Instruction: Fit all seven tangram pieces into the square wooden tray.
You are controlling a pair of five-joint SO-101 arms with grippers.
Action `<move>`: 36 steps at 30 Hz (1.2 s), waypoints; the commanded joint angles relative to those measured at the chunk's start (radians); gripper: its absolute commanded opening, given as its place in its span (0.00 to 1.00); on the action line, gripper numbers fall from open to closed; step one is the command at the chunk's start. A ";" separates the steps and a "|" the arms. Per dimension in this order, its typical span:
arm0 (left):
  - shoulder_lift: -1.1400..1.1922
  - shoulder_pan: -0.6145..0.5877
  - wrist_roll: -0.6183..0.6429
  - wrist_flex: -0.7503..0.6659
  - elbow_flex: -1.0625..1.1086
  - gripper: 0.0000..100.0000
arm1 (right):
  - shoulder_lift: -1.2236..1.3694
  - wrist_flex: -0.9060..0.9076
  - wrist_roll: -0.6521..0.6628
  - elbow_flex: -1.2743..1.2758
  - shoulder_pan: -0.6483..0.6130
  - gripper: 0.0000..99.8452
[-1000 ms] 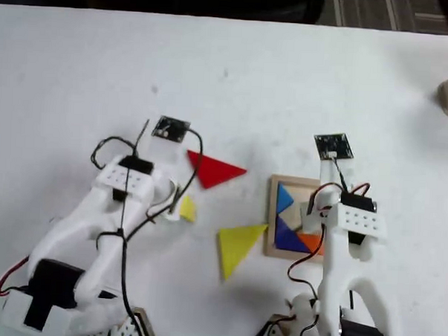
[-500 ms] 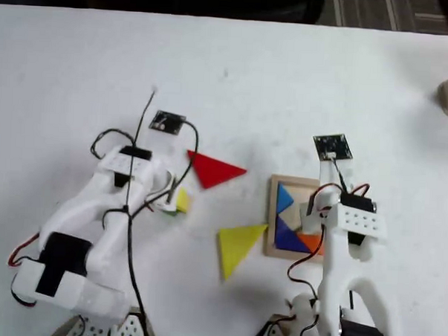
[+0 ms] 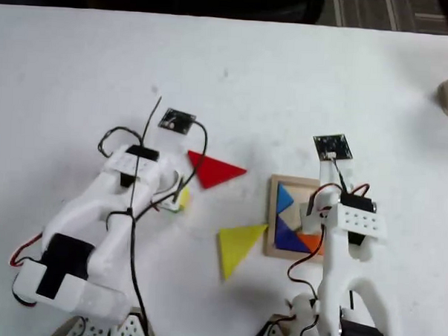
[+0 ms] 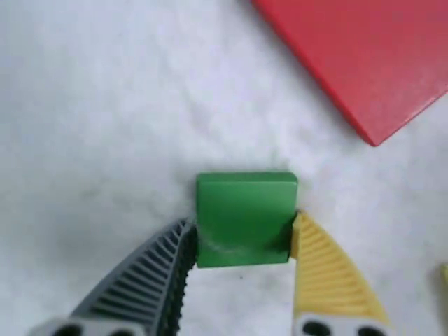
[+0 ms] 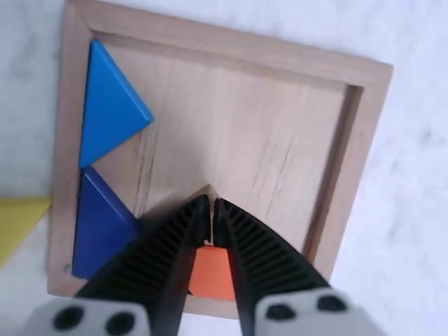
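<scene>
The white surface (image 3: 287, 81) carries everything, with my two arms side by side at its near edge.

The square wooden tray (image 3: 272, 215) lies flat in front of my right arm. Much of its floor is bare wood (image 5: 231, 140). Three pieces sit inside it, along two neighbouring walls.

Outside the tray, the yellow triangle (image 3: 237, 245) lies flat on the surface, one tip just beside the tray's rim. The red triangle (image 3: 213, 170) lies flat farther from me, between my left arm and the tray, apart from both.

In the tray, a light blue triangle (image 5: 108, 115) rests against one wall. A dark blue piece (image 5: 98, 231) sits next to it along the same wall, filling a corner. An orange piece (image 5: 210, 273) lies against the adjoining wall, partly hidden behind my fingers.

My right end effector (image 5: 211, 206) hangs over the tray's middle. Its two black fingers are pressed almost together with nothing between them.

My left end effector (image 4: 241, 227) is closed on the green square (image 4: 243, 217), the grey finger on one side and the yellow finger on the other. The square sits near the red triangle's corner (image 4: 364, 56), not touching it. I cannot tell whether it is off the surface.
</scene>
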 commanded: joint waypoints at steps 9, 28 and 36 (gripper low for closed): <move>0.005 0.068 0.061 0.141 -0.129 0.11 | -0.035 -0.008 0.014 -0.005 0.005 0.02; 0.007 0.214 0.081 0.242 -0.218 0.11 | -0.036 -0.013 0.012 -0.006 0.022 0.02; 0.015 0.334 0.138 0.242 -0.216 0.11 | -0.036 -0.013 0.014 -0.008 0.058 0.02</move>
